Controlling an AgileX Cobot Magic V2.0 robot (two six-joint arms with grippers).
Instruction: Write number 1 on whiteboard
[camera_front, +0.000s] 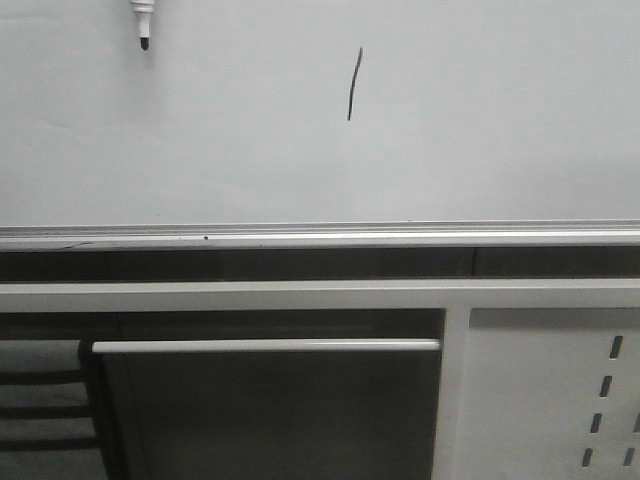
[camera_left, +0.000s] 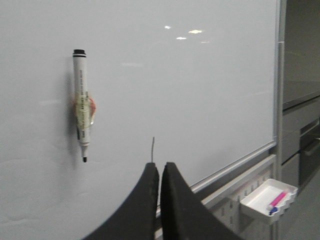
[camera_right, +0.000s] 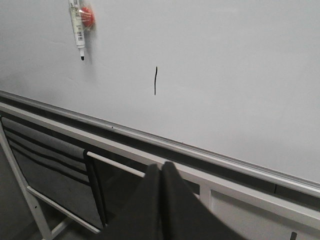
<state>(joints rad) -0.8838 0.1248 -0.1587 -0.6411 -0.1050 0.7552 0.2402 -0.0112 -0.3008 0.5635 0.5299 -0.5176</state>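
Front view: the number 1 (camera_front: 354, 84), a thin slanted black stroke, stands on the whiteboard (camera_front: 500, 130), right of the marker (camera_front: 142, 22) stuck there tip-down. Left wrist view: the left gripper (camera_left: 159, 167) is clenched on nothing, away from the board. Right wrist view: the right gripper (camera_right: 160, 167) likewise. The stroke looks complete; both arms should stay clear to avoid smudging.
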